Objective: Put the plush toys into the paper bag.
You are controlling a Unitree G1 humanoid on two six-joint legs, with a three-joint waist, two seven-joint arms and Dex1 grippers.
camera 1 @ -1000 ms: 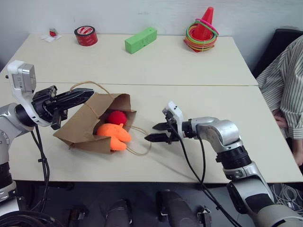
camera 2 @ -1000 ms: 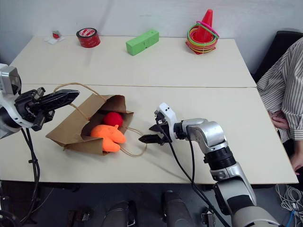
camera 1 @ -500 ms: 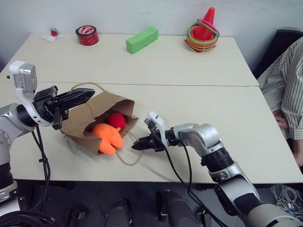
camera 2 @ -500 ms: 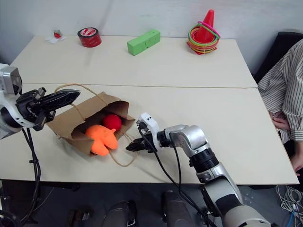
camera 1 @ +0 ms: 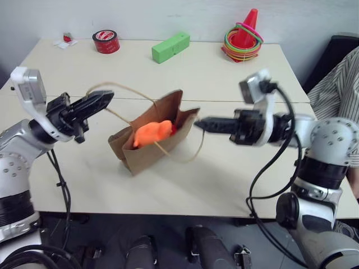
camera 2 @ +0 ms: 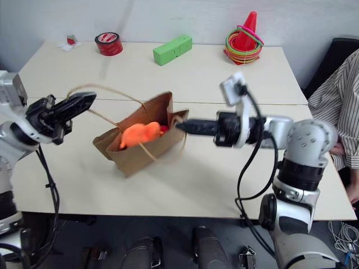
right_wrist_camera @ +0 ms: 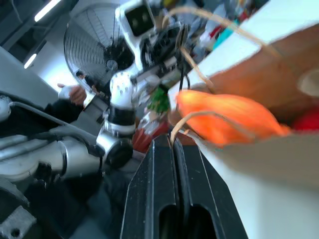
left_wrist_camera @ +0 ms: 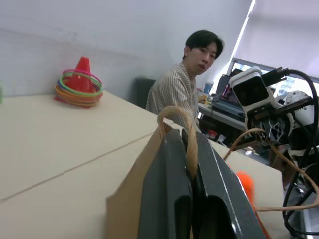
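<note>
- Tape roll (camera 1: 106, 41) — white marks on its red face, too small to read.
- No other text, label, brand or number is legible.

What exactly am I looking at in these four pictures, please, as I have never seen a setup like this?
It is a two-armed humanoid robot at a table. Two pictures look down from its head; two look along each wrist. The left hand is shut on one cord handle of a brown paper bag, the right hand on the other, holding it upright between them. An orange plush toy and a red one sit inside. Behind lie a tape roll, a green block and a ringed cone. A person sits nearby.
</note>
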